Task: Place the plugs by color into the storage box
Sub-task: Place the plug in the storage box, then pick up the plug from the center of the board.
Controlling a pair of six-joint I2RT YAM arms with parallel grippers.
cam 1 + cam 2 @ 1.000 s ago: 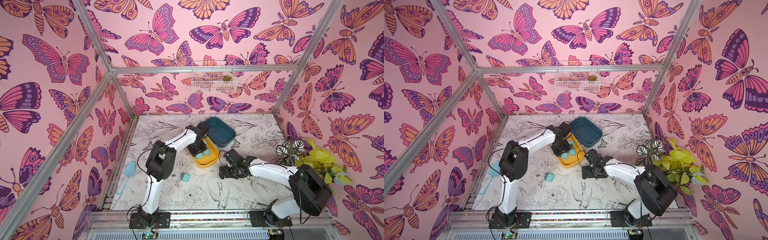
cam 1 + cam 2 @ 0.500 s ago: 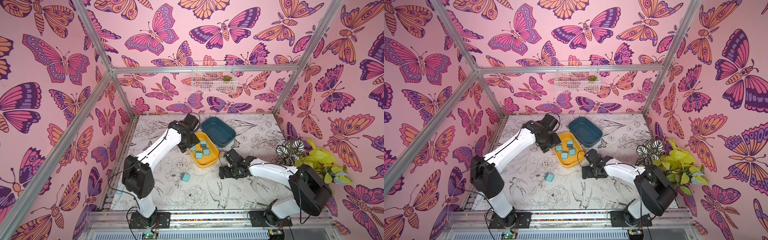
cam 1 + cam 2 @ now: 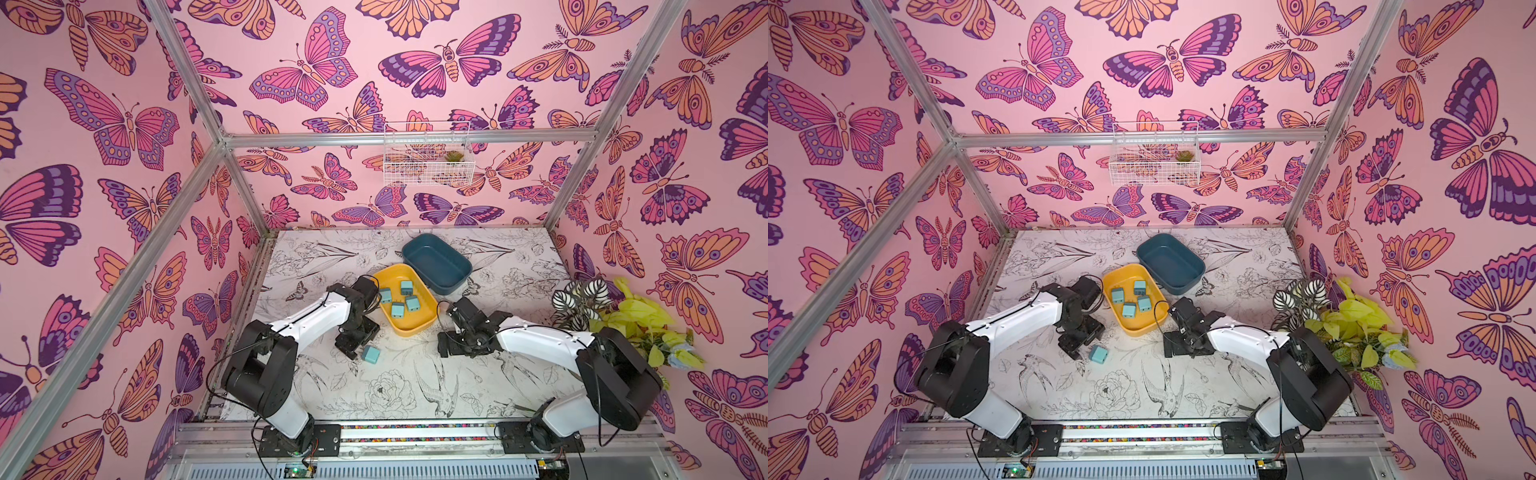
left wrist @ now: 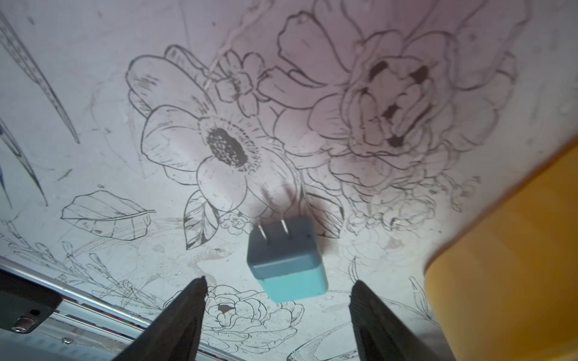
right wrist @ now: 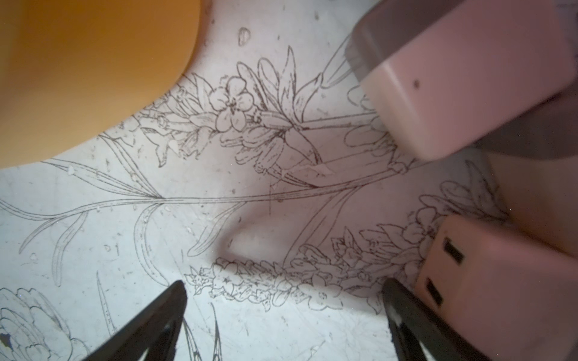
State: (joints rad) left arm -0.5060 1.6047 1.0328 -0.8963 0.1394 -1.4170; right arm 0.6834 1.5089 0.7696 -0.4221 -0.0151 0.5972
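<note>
The storage box shows as two open trays: a yellow one [image 3: 409,330] holding several teal plugs [image 3: 397,309], and an empty dark blue one [image 3: 436,262] behind it. One more teal plug [image 3: 370,354] [image 3: 1098,354] lies on the table in front of the yellow tray. My left gripper [image 3: 353,347] [image 4: 279,281] is open, and this plug [image 4: 286,265], prongs sideways, sits untouched at its fingertips. My right gripper [image 3: 446,347] [image 5: 283,283] is open and empty over bare table. Two pink plugs [image 5: 453,87] [image 5: 500,281] lie beside it, hidden under the arm in both top views.
A leafy potted plant [image 3: 602,307] stands at the table's right edge close to the right arm. A white wire basket [image 3: 428,160] hangs on the back wall. The yellow tray's wall [image 4: 516,250] [image 5: 87,68] is close to both grippers.
My left arm has left the yellow tray, swung back and come down beside the loose teal plug, its jaws opening on the way. The right arm has not moved.
</note>
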